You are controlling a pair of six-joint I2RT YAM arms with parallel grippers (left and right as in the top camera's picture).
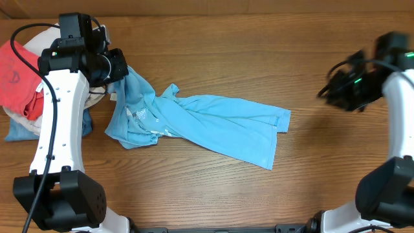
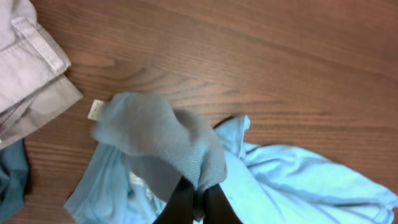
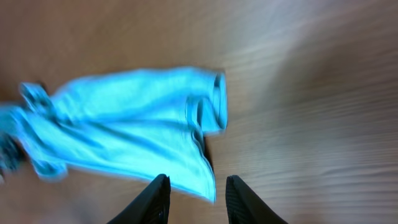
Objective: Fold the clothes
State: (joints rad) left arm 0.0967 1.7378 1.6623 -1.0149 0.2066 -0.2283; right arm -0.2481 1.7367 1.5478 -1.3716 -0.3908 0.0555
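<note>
Wood table, blue T-shirt [image 1: 207, 123] lying crumpled left of centre.
Left gripper [image 2: 198, 200] pinches a raised fold at the shirt's left end; right gripper [image 3: 196, 198] spread, holding nothing, off the hem. White chest print [image 1: 139, 116] and small tag [image 2: 95, 109] unreadable.

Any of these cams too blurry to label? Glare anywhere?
Right wrist: heavy motion blur, the table grain is smeared and the T-shirt edges are soft; only the right gripper looks crisp. Overhead: sharp and evenly lit, except that gripper, which is streaked. Left wrist: grain sharp, cloth bunched at the left gripper slightly soft. No glare in any view.
</note>
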